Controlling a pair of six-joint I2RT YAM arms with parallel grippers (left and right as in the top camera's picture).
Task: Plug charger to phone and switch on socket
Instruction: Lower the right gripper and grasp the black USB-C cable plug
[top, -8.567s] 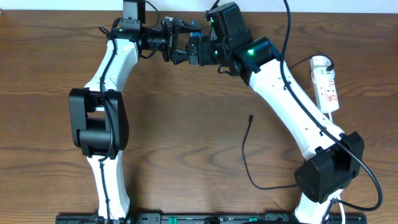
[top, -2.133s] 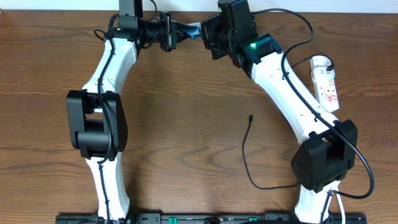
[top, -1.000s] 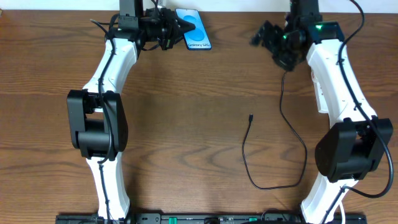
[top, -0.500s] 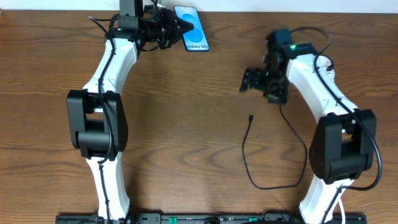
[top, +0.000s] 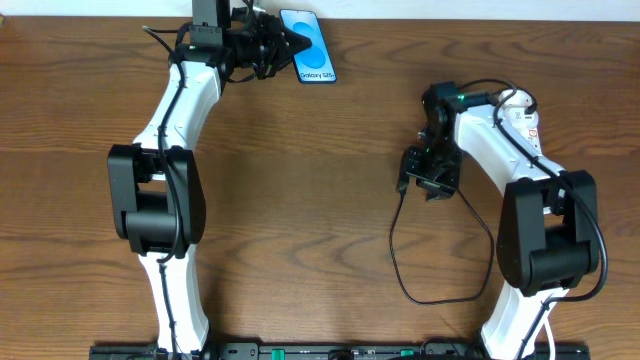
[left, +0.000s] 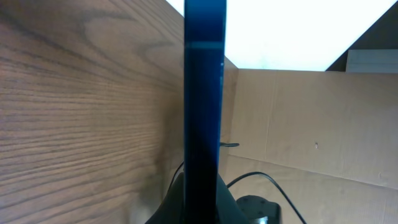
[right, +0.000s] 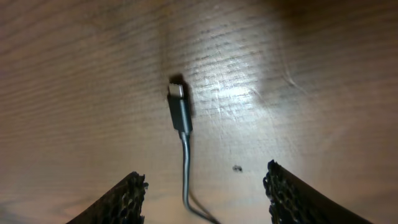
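The phone (top: 314, 48) is held in the air with its lit blue screen up above the table's back edge, and my left gripper (top: 289, 42) is shut on its left end. In the left wrist view the phone (left: 204, 93) stands edge-on, clamped at the left gripper (left: 204, 202). The charger (top: 400, 250) is a thin black cable looping over the middle right of the table. My right gripper (top: 409, 184) hovers over its plug tip. In the right wrist view the plug tip (right: 179, 107) lies on the wood. Its cable runs down between the open right gripper (right: 205, 190), touching neither of the fingers (right: 127, 199).
The socket (top: 520, 101) is mostly hidden under my right forearm; only its rounded white end with a red mark shows at the right. A cardboard wall (left: 311, 124) stands beyond the table's right edge. The charger cable loops back up under the right gripper.
My right arm has swung from the back right down to the charger's plug tip, and its jaws have narrowed somewhat. The left gripper has shut and turned with the phone, so its screen now faces up.
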